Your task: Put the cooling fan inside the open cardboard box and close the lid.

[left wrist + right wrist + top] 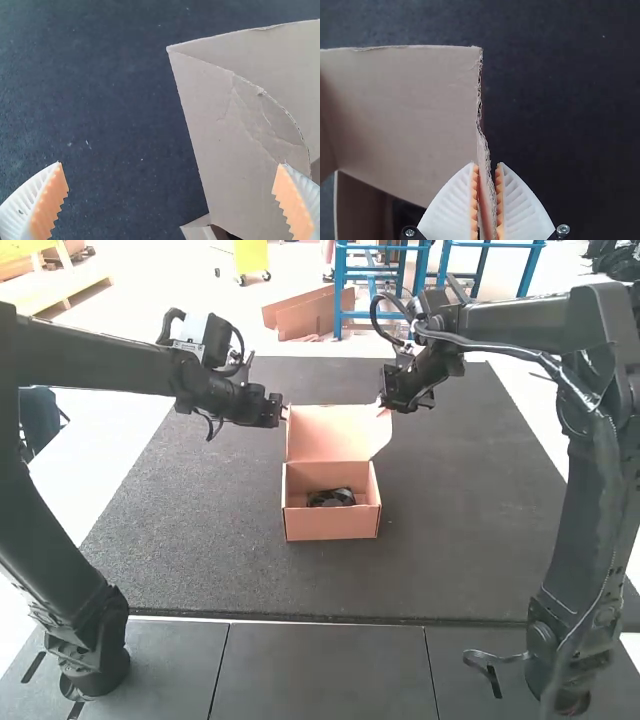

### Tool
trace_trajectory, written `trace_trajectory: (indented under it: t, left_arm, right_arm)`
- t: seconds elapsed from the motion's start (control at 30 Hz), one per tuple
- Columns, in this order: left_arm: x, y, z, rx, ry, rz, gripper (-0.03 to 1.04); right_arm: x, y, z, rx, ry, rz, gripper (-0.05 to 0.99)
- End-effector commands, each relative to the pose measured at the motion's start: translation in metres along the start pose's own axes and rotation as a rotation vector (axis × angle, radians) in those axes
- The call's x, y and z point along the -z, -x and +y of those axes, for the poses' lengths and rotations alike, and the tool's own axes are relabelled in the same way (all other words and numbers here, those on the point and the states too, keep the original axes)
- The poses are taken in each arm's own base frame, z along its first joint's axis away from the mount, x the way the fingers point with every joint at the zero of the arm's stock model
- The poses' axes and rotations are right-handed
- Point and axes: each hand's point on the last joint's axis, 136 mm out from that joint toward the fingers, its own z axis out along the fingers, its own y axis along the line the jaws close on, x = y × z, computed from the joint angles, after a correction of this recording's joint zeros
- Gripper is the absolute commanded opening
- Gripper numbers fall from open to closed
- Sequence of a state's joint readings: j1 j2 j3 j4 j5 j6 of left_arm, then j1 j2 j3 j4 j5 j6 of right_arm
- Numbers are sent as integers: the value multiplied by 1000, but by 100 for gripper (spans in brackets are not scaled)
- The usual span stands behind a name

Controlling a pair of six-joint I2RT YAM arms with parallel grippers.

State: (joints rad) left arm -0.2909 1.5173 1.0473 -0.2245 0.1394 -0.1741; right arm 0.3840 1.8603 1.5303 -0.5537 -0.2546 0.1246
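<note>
the right gripper (486, 167) clamped the raised lid (335, 435) of the brown cardboard box (330, 520) holding the black cooling fan (330, 498); the left gripper (276, 412) gaped wide, empty.

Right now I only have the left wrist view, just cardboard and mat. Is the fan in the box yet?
Observer: Yes, the fan lies inside the box.
Operator: Is the lid down?
Observer: No, the lid stands upright behind the opening.
Operator: Where is the right arm?
Observer: The right gripper is shut on the lid's edge, at its upper right corner.
</note>
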Motion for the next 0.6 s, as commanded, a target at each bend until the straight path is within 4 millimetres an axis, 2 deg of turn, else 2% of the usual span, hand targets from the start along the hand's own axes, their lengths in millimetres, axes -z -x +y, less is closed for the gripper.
trace_trajectory:
  t: [0.0,0.33,0.57]
  left_arm:
    - [14,22,-10,-7,-23,-59,97]
    - [17,21,-10,-7,-22,-55,97]
    - [19,23,-11,-9,-23,-62,97]
  right_arm:
    - [41,31,11,13,5,-115,9]
    - [51,31,18,25,14,-123,0]
    - [43,9,30,48,24,-55,0]
